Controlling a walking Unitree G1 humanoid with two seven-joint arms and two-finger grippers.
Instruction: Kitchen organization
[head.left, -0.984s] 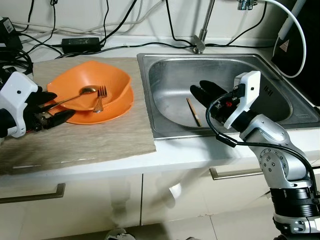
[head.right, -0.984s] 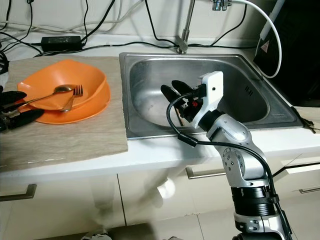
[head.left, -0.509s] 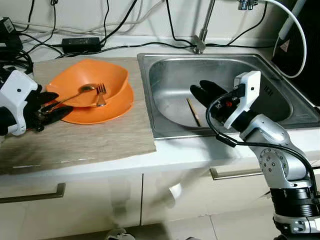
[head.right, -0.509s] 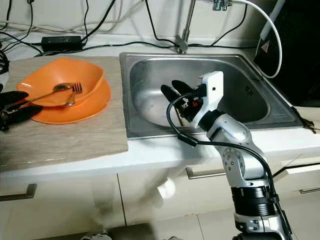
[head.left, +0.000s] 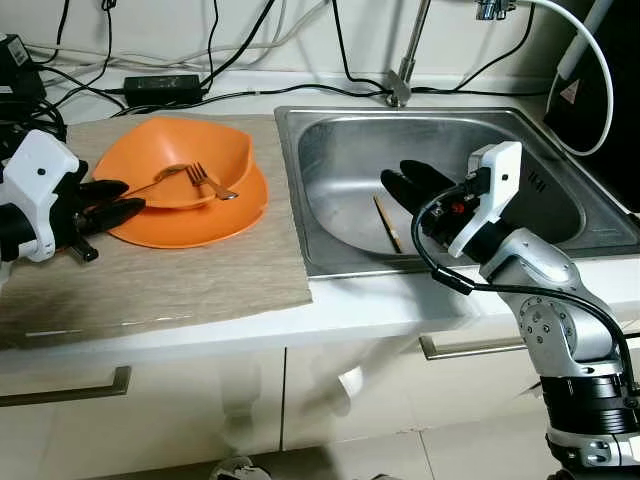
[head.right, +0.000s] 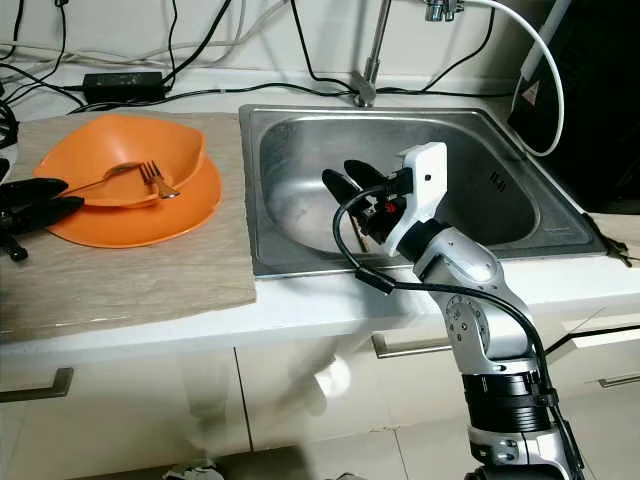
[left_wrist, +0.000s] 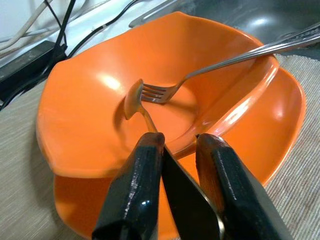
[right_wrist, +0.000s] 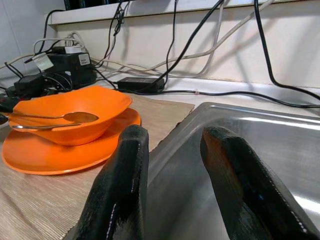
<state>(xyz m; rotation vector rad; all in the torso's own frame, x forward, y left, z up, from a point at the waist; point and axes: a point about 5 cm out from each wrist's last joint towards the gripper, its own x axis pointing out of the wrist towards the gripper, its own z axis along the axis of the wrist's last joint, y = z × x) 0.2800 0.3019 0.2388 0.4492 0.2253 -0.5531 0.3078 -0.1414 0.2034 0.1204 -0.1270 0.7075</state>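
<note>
Orange bowl (head.left: 190, 165) sat on an orange plate (head.left: 200, 215) on the woven mat (head.left: 150, 280), left of the sink (head.left: 520, 130) on the table (head.left: 330, 310). Held a fork (head.left: 205, 180) and a spoon (head.left: 165, 178), spoon handle clamped in the left gripper (head.left: 125, 197) at the left rim; grip point partly hidden. Right gripper (head.left: 405, 180) hung released over the sink, above a chopstick (head.left: 386, 222).
</note>
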